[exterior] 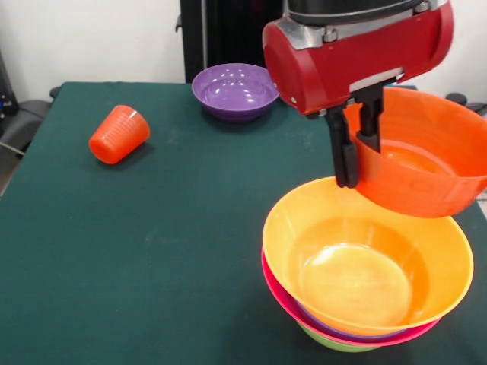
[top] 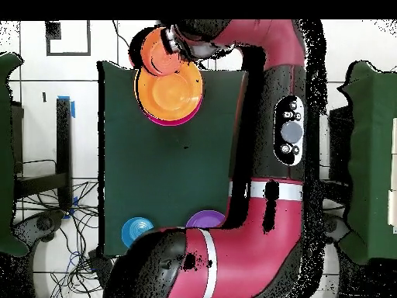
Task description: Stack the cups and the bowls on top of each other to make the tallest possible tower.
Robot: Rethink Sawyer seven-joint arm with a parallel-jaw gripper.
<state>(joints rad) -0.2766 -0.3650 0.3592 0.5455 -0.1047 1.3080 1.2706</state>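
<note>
Above table [exterior: 152,251], end effector [exterior: 358,144] grips orange bowl [exterior: 426,163].

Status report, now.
Gripper shut on small orange bowl, held tilted above tower. Cup on its side, apart. Nothing in the way.

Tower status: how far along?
Done so far: the tower has the big orange bowl nested on pink and green ones. In hand: the gripper holds a smaller orange bowl by its rim above it. Left: purple bowl, cup on its side, blue bowl.
</note>
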